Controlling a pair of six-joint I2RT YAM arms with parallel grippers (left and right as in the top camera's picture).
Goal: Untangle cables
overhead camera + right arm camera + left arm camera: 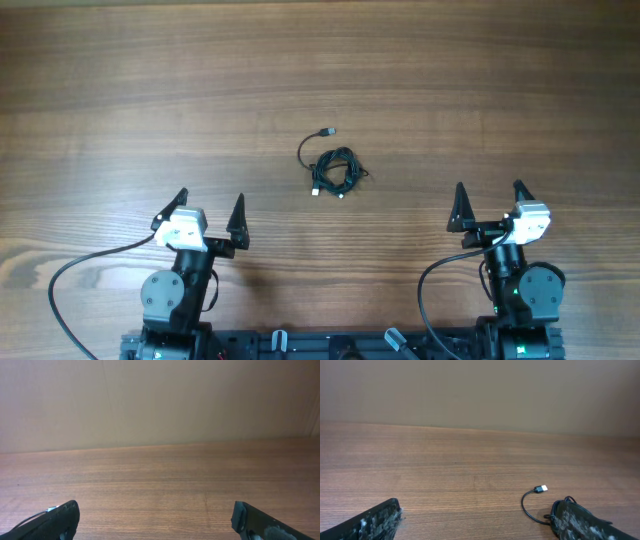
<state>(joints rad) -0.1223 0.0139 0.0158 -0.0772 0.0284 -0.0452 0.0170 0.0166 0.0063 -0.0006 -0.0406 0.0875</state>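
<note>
The cables (333, 170) lie in a small black tangled bundle at the middle of the wooden table, with one loose end curving up to a plug (326, 132). In the left wrist view that loose end and its plug (541, 489) show at the lower right, the bundle mostly hidden behind my right finger. In the right wrist view only a sliver of cable (30, 519) shows at the lower left, behind my left finger. My left gripper (210, 213) is open and empty, down-left of the bundle. My right gripper (490, 205) is open and empty, down-right of it.
The wooden table (320, 70) stretches bare around the bundle. Thick black wires (70, 275) loop from each arm base near the front edge. A plain beige wall (160, 400) stands beyond the table's far edge.
</note>
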